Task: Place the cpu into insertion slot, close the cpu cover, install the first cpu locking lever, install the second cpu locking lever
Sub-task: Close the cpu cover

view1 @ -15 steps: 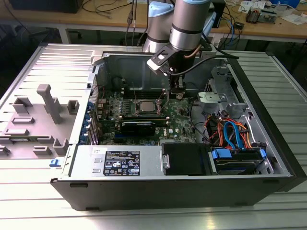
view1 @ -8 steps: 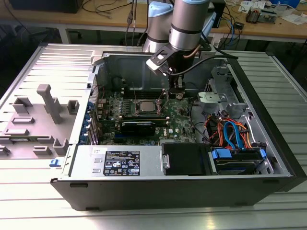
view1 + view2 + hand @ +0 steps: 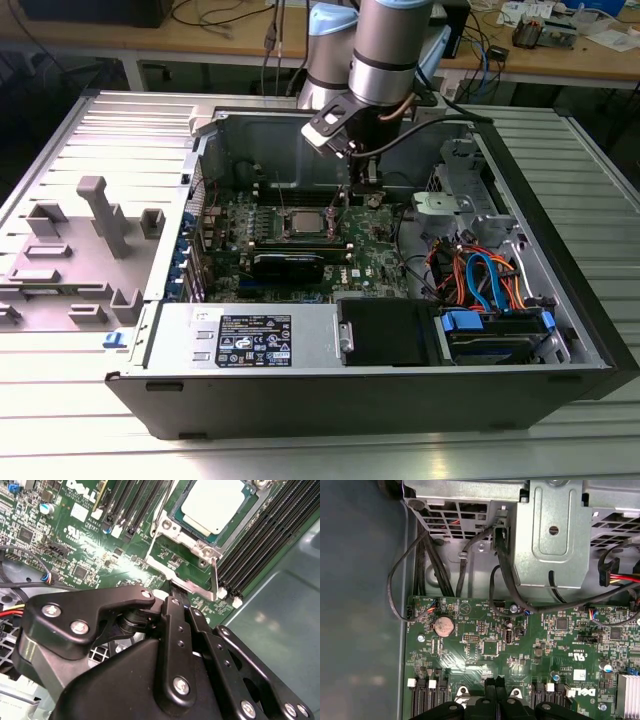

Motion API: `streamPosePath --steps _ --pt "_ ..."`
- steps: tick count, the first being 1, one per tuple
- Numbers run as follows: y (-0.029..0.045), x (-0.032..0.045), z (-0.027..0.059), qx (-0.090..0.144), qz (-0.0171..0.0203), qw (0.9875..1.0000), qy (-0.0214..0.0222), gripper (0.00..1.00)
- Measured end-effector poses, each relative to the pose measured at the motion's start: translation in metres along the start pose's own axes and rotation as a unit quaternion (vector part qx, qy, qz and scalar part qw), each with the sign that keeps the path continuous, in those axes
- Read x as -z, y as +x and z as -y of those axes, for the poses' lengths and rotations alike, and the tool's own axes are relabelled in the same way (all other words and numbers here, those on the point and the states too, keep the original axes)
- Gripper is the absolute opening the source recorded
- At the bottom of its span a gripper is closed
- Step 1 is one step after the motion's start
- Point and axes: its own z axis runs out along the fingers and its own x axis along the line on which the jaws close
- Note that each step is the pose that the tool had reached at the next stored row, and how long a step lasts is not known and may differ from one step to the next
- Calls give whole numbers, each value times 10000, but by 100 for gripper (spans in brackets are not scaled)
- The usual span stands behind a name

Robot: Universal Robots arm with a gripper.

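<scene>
Black gripper (image 3: 181, 604), fingers (image 3: 169, 617) pressed together, near seated silver-grey square cpu (image 3: 215, 505) | risk: slipping off thin metal lever (image 3: 215, 577), gouging green circuit board (image 3: 100, 545).

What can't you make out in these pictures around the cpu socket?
1. Exterior view: the cpu cover is too small to tell whether it lies fully closed.
2. Second wrist view: the cpu is cut off by the frame edge, and the end effector hides part of the green board.
3. First wrist view: the end effector is cut off by the frame edge, hiding what its tip touches.
</scene>
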Motion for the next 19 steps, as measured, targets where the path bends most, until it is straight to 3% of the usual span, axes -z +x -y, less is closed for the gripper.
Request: streamPosePath --steps 5,19 --pt "4 -2 70 0 0 10000 0 11" --pt "8 -8 158 0 0 10000 0 11"
